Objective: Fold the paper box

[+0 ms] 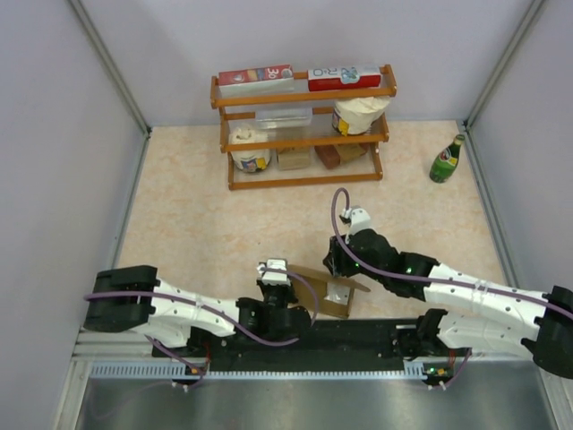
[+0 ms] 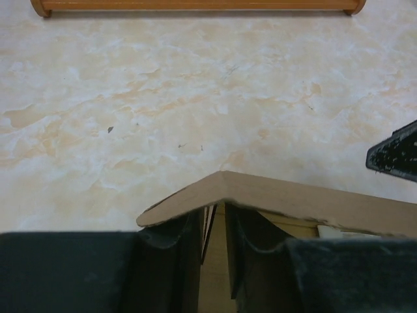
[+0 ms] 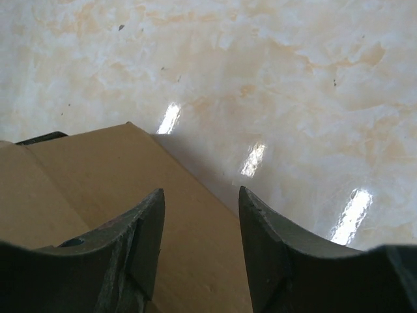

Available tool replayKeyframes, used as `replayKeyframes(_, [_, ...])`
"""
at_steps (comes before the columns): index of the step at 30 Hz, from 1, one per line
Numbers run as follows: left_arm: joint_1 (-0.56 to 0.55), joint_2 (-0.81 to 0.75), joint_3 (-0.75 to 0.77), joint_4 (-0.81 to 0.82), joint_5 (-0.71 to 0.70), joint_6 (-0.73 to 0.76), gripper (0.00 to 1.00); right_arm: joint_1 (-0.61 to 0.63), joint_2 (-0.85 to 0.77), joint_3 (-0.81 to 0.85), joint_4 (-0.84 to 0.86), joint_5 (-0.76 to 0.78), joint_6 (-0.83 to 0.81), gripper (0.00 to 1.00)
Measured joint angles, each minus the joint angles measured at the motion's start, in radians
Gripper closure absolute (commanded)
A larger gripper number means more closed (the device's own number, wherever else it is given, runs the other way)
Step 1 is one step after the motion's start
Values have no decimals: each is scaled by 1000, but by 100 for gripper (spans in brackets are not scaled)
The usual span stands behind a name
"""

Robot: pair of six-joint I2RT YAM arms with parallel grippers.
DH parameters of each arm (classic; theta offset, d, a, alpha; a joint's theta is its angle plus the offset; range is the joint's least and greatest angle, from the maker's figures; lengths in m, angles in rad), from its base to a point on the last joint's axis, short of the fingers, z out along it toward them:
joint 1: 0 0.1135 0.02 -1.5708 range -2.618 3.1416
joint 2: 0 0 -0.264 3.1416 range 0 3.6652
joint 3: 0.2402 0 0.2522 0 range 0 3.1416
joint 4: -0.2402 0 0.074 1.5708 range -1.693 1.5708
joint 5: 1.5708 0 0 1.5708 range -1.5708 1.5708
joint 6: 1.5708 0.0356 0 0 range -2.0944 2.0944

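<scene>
Near the front edge of the marbled beige table point(image 1: 197, 215), between both arms, sits the partly folded plain brown cardboard paper box point(image 1: 336, 296). The left gripper point(image 2: 215, 225) is narrowly parted astride an upright box wall; the right gripper point(image 3: 199, 195) hovers released over a flat flap.

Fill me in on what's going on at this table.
Two robot arms are working on a brown paper box, partly folded, which lies on the table near their bases. The left tool has its fingers on either side of a cardboard edge of the box; whether it is pinching it is not clear. The right tool is open above a flat panel of the box, with nothing between its fingers. Neither arm is near the shelf or the green bottle at the back.
</scene>
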Motion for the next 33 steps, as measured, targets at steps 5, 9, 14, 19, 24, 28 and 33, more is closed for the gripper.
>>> replayKeyframes(5, [-43,28,104,-314,-35,-272,64,0,-61,-58,19,-38,18,52])
replayKeyframes(9, [-101,100,204,-626,-52,-588,62,0,-100,-83,30,-49,27,53])
replayKeyframes(14, [-218,299,327,-1085,-89,-894,57,0,-114,-105,35,-60,38,53])
replayKeyframes(19, [-307,359,335,-1269,-101,-993,54,0,-117,-106,38,-68,38,53])
replayKeyframes(24, [-354,312,346,-1332,-109,-1028,52,0,-145,-111,42,-68,38,53])
replayKeyframes(28, [-392,200,346,-1359,-110,-1042,48,0,-152,-111,43,-68,37,53])
replayKeyframes(33, [-462,86,346,-1375,-105,-1047,44,0,-153,-111,43,-70,36,52])
